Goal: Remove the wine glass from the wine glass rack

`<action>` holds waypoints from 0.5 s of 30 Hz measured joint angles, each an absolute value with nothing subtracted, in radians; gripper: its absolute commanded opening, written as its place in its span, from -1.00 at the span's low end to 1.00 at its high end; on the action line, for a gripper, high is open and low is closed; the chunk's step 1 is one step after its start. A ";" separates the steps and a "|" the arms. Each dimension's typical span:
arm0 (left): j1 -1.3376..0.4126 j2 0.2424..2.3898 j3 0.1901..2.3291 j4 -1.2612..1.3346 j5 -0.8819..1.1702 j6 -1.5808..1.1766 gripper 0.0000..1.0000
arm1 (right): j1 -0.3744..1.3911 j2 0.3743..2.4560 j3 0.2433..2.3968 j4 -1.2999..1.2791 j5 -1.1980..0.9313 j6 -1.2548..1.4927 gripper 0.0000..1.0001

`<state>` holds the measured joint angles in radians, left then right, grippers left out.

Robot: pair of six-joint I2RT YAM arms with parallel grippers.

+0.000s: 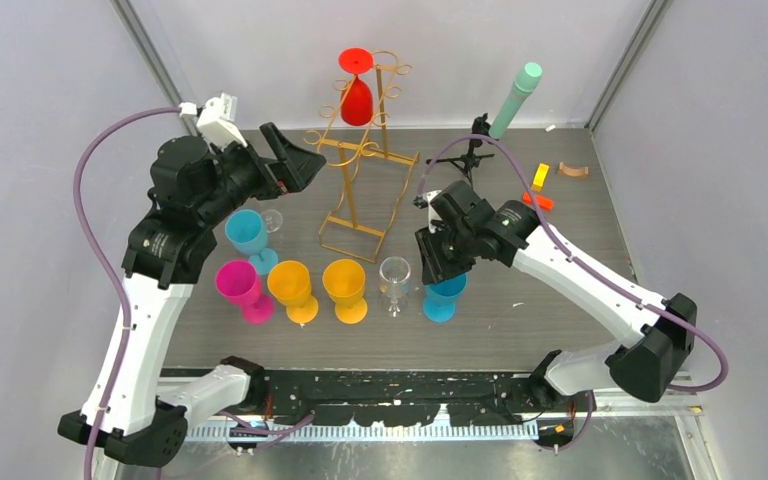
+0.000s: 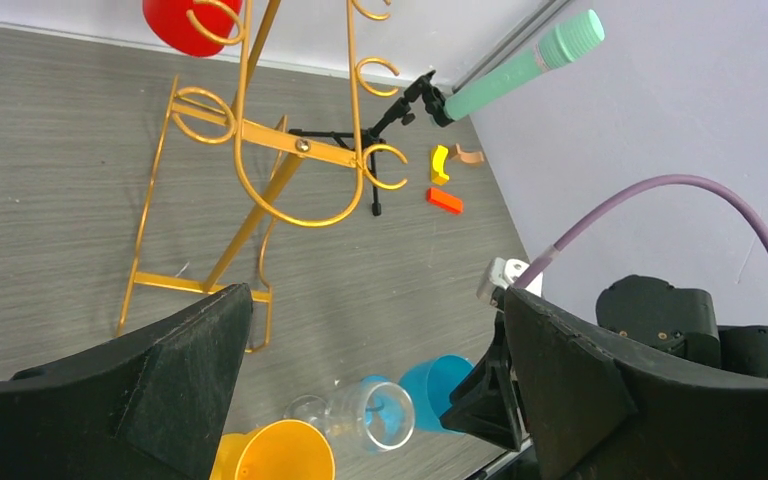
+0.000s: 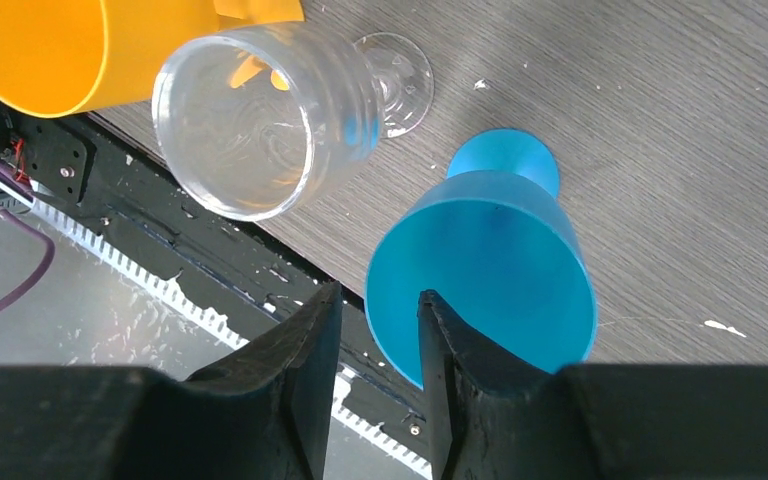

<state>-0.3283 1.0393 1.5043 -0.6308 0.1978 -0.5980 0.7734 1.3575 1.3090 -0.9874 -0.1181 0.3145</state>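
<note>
Grey wood-grain table (image 1: 520, 310) between pale walls. At its far middle stands the wine glass rack (image 1: 348, 195), with the red wine glass (image 1: 357, 98) hanging foot-up from its top hooks. The left wrist view cuts off most of that glass. The left gripper (image 2: 375, 300) gapes wide and empty near the rack. The right gripper (image 3: 378, 295) is partly spread at the blue glass (image 3: 500, 250), whose rim enters the gap; one finger may touch it, hard to tell. From above, this gripper hides only the top of the blue bowl.
</note>
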 measured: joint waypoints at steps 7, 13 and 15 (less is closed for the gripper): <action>-0.328 1.152 1.671 -0.673 0.174 -0.612 0.99 | 0.776 1.272 1.311 -0.966 -0.039 0.351 -0.20; -0.324 1.348 1.911 -0.684 0.164 -0.639 0.99 | 0.776 1.184 1.317 -0.921 0.111 0.401 -0.20; -0.318 1.446 1.992 -0.680 0.152 -0.655 0.99 | 0.776 1.158 1.317 -0.908 0.153 0.418 -0.20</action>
<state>-0.3176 1.4464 1.9923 -0.6800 0.1520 -0.6552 0.7761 1.1576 1.3167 -0.9077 0.1532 0.4183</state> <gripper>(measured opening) 0.994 0.399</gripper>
